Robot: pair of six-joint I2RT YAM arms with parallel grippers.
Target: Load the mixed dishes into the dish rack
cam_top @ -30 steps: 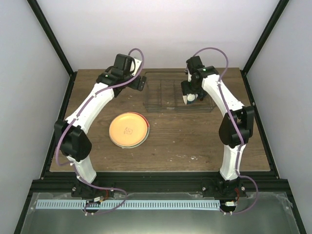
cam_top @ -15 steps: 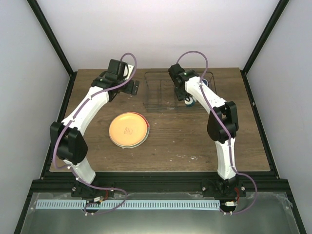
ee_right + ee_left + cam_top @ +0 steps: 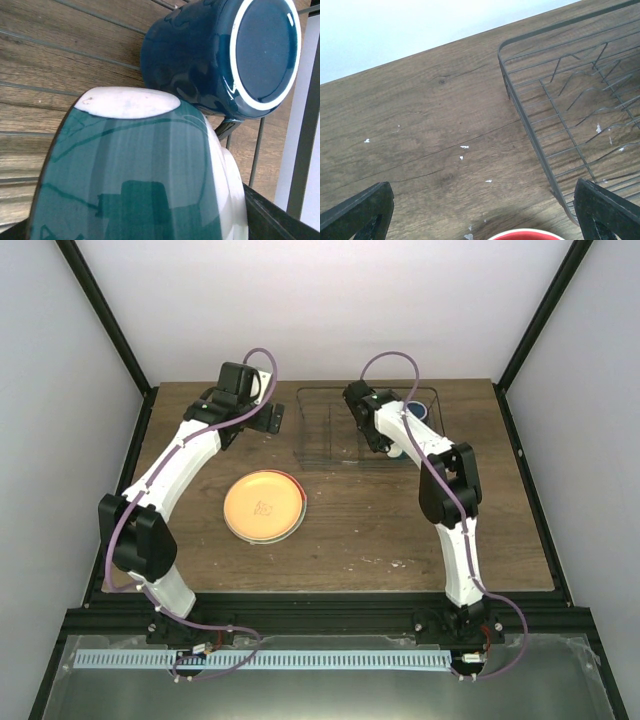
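right tool (image 3: 387,444) lowered — bowl (image 3: 125,190) beside mug (image 3: 200,55) in rack (image 3: 560,125)

Dish rack (image 3: 322,430) left bays free; mug (image 3: 220,55) and bowl (image 3: 130,175) crowd right end.

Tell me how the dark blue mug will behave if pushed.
The dark blue mug has a mirror-like glaze, so it probably slides readily on the wires of the dish rack. Its foot ring faces the right wrist camera, so it seems inverted; tipped, its round wall could roll. Rigid ceramic, likely to chip against the teal bowl beside it.
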